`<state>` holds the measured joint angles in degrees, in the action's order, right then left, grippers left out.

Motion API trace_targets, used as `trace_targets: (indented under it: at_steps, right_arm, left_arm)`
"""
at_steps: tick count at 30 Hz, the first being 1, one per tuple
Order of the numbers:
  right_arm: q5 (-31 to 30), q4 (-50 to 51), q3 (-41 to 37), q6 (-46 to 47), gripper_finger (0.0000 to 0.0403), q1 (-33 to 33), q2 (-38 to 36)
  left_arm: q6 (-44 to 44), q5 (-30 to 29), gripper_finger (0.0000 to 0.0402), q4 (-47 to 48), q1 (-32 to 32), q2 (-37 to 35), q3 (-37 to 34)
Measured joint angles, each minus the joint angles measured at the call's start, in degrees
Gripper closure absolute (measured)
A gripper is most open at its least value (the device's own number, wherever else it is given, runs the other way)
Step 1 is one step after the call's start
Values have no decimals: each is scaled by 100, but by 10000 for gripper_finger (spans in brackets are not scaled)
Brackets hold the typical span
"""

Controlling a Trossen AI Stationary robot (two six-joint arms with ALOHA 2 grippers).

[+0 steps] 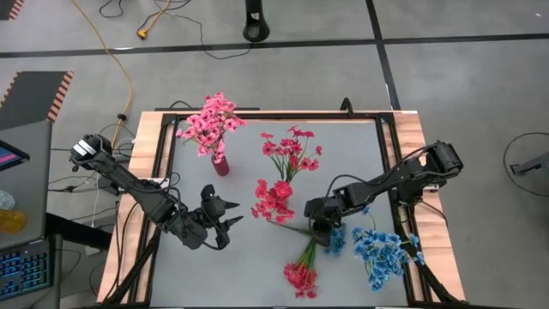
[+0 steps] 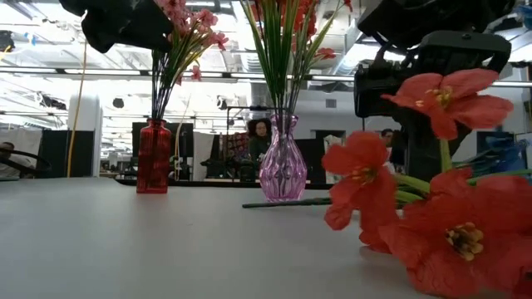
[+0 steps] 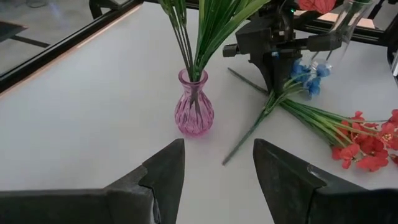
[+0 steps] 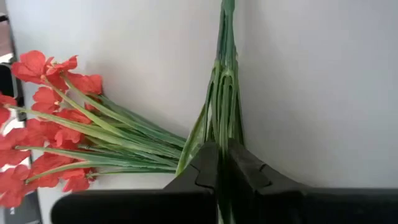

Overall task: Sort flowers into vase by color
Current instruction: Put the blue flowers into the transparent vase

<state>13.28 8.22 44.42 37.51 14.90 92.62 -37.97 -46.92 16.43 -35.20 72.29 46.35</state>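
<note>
Pink flowers upright in red vase, red flowers upright in pink vase; red sprig flat on table; blue sprig lying just beside, stems pinched by right gripper

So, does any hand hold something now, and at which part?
The right hand is shut on the thin green stems of an artificial blue-flower sprig lying on the table. The left hand is open and holds nothing.
</note>
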Motion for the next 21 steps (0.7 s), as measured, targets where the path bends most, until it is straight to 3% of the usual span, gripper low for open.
trace_targets:
  at_steps: [8, 21]
  right_arm:
    - [217, -204, 6, 316, 359, -4, 0]
    - [640, -179, 842, 318, 359, -4, -4]
  left_arm:
    - [98, 30, 223, -184, 0, 0, 0]
    - [1481, 467, 223, -1663, 0, 4, 0]
